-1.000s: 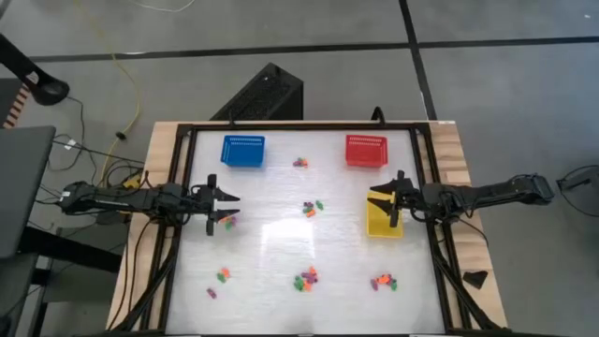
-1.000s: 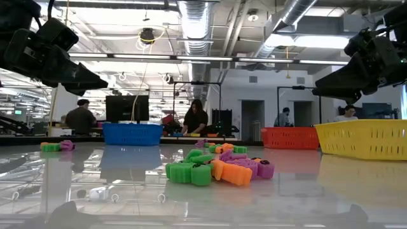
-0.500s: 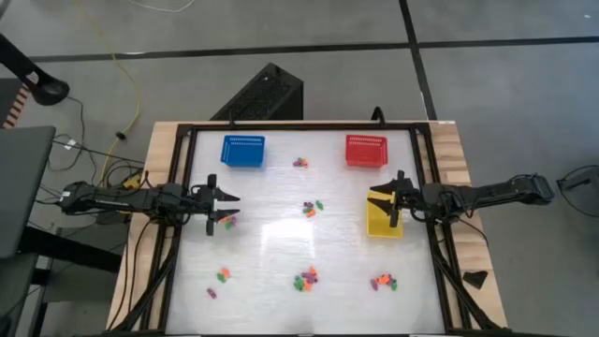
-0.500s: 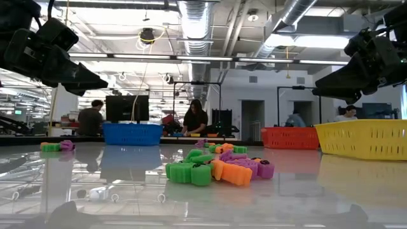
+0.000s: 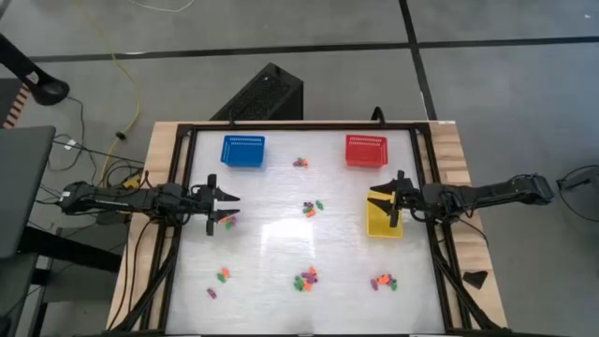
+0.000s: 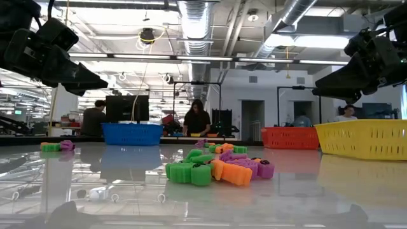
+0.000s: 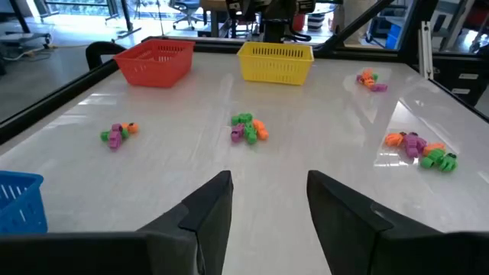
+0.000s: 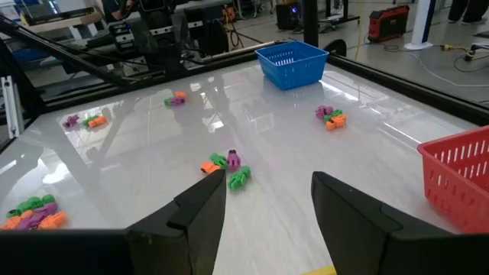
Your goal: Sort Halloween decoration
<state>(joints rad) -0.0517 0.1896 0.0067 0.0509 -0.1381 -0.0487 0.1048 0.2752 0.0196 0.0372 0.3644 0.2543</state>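
Note:
The Halloween decoration lies as small clusters of orange, purple and green trinkets on the white table: one at the centre point(image 5: 312, 207), one near the far edge point(image 5: 299, 163), several along the near side point(image 5: 306, 278) point(image 5: 383, 281) point(image 5: 223, 275). My left gripper point(image 5: 230, 208) hovers open at the table's left side, above a small cluster point(image 5: 227, 221). My right gripper point(image 5: 374, 206) hovers open at the right side, over the yellow basket point(image 5: 382, 223). The left wrist view shows open fingers point(image 7: 269, 183) above bare table, and so does the right wrist view point(image 8: 267, 179).
A blue mesh basket point(image 5: 243, 151) stands far left and a red one point(image 5: 365, 150) far right. A black frame point(image 5: 281, 126) rims the table. Bare table lies between the clusters. People stand at benches in the room beyond point(image 6: 197, 119).

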